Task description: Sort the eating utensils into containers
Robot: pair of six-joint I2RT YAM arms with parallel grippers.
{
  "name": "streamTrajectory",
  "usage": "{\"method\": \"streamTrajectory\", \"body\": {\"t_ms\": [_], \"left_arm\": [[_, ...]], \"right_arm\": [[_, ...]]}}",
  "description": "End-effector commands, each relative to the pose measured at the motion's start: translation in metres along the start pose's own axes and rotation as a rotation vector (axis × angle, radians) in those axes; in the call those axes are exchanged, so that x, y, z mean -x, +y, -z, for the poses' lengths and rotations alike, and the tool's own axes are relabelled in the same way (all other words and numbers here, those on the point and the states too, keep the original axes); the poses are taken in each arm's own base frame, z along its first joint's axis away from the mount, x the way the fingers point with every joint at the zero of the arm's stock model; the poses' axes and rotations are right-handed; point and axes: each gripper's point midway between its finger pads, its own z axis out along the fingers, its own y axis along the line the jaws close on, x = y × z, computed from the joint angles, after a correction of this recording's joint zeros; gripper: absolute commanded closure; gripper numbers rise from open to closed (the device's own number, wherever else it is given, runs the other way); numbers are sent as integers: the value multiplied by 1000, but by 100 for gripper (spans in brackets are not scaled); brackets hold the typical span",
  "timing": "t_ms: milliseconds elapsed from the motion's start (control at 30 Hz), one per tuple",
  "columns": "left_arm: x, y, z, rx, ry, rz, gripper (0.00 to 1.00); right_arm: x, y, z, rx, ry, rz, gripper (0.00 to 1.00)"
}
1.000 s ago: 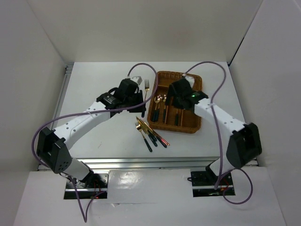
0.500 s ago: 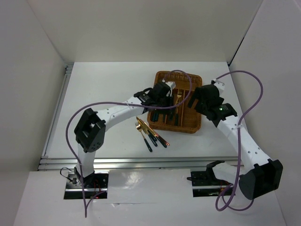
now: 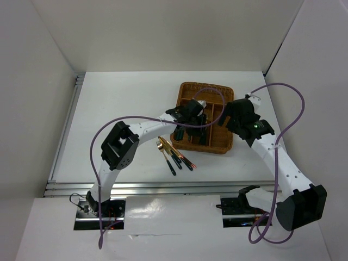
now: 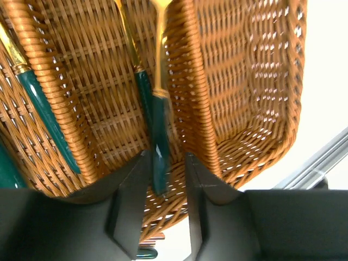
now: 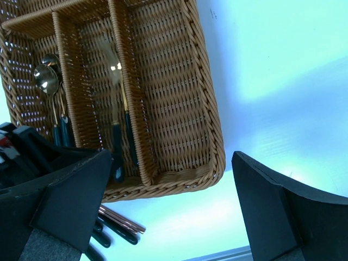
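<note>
White left arm (image 3: pixel 145 126) and right arm (image 3: pixel 275 159), black joints, looping purple cables (image 3: pixel 296 98) (a green light (image 3: pixel 253 125) glows on the right one).

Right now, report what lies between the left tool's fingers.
Left wrist view: one green-handled gold utensil, inside the wicker tray. The left tool is open, with a gap showing beside the handle.
</note>
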Motion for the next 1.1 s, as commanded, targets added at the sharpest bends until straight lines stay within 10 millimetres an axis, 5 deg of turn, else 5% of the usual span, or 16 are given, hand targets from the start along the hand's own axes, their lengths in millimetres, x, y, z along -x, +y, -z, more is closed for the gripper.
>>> {"method": "streamTrajectory", "body": {"t_ms": [0, 200, 367, 400, 600, 633, 767, 867, 1067], "left_arm": [[29, -28, 18, -63, -81, -3, 53], [47, -41, 59, -76, -145, -53, 35], [43, -26, 96, -33, -141, -35, 31], [48, -29, 122, -38, -189, -28, 27], [-18, 21, 172, 42, -201, 202, 24], [-41, 43, 167, 99, -183, 285, 26], [-69, 72, 176, 166, -213, 487, 29], [-79, 77, 172, 199, -230, 545, 30], [-100, 91, 134, 324, -122, 583, 31]], "right_arm": [[13, -2, 10, -1, -40, -15, 0], [10, 4, 9, 31, -29, -18, 0], [14, 5, 14, 42, -44, -25, 0], [14, 5, 14, 42, -44, -25, 0], [14, 4, 16, 62, -50, -25, 0], [15, 7, 16, 78, -51, -29, 0], [1, 9, 10, 97, -15, -21, 0], [-2, 12, 9, 116, -4, -21, 0], [-4, 11, 7, 116, -4, -20, 0]]}}
